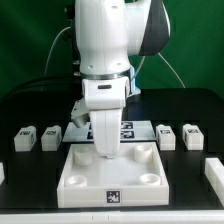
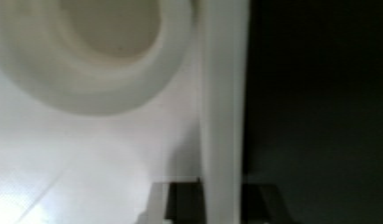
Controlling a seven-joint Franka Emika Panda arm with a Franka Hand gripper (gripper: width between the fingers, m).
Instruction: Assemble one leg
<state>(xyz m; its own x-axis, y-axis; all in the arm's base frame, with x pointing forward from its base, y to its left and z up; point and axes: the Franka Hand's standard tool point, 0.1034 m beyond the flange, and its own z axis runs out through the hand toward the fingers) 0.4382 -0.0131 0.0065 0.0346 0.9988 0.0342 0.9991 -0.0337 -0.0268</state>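
Arm (image 1: 105,40) plunges vertically, gripper (image 1: 104,150) down at the rear middle of the top (image 1: 110,172), almost closed; legs (image 1: 50,134) lie in pairs either side, each showing a black-and-white tag.

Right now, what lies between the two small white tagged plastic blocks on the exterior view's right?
Exterior view: bare black table separates the inner leg from the outer leg.

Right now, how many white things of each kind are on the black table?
Small white oblong plastic legs with black-and-white tags: 4
Large white square piece with corner sockets: 1
Thin flat white marker board: 1
White pieces cut off by the picture's edges: 3
Total: 9
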